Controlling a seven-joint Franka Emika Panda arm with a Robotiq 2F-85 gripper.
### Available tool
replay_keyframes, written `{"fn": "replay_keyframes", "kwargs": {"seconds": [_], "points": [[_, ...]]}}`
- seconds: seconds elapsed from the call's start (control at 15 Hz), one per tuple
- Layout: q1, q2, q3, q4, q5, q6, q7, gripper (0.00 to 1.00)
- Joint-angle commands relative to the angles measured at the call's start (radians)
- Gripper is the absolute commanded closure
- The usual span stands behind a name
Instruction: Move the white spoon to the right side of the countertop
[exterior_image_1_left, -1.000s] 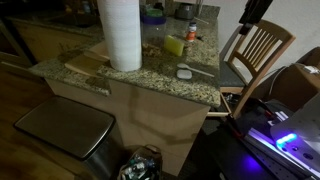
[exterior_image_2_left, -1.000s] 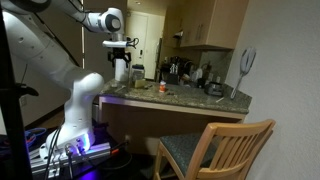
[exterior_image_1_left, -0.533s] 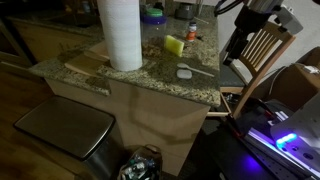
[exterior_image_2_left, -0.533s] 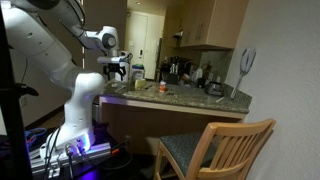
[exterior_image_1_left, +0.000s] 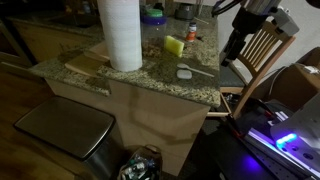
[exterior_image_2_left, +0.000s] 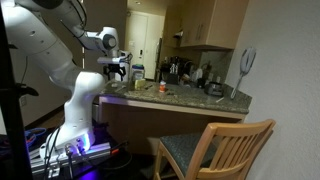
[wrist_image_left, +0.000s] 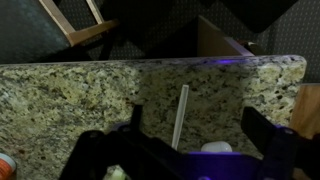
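The white spoon (exterior_image_1_left: 185, 72) lies on the speckled granite countertop (exterior_image_1_left: 150, 78) near its edge, its thin handle pointing away from the oval bowl. In the wrist view the handle (wrist_image_left: 180, 112) shows between my fingers. My gripper (exterior_image_1_left: 232, 48) hangs open and empty just above the counter's edge, beside the spoon and not touching it. It also shows in the wrist view (wrist_image_left: 196, 120) and in an exterior view (exterior_image_2_left: 118, 72). A yellow-green sponge (exterior_image_1_left: 174, 45) sits farther in on the counter.
A tall white paper-towel roll (exterior_image_1_left: 120, 35) stands beside a wooden cutting board (exterior_image_1_left: 85, 62). A wooden chair (exterior_image_1_left: 258, 50) stands next to the counter by the arm. A metal bin (exterior_image_1_left: 65, 130) sits on the floor. Jars and bottles (exterior_image_2_left: 180, 72) line the back.
In the last second the arm came down and in toward the counter edge by the spoon. Over the last half second the arm was still moving.
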Motion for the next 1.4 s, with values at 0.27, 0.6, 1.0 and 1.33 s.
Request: {"fn": "replay_keyframes", "kwargs": {"seconds": [0.27,0.6,1.0,1.33], "points": [[-0.021,0.271,0.037,0.018,-0.017,0.294,0.093,0.0],[-0.009,0.286,0.033,0.018,-0.012,0.285,0.099,0.0],[-0.029,0.357,0.046,0.017,-0.022,0.375,0.138,0.0],[-0.015,0.359,0.041,0.017,-0.007,0.364,0.155,0.0]]}}
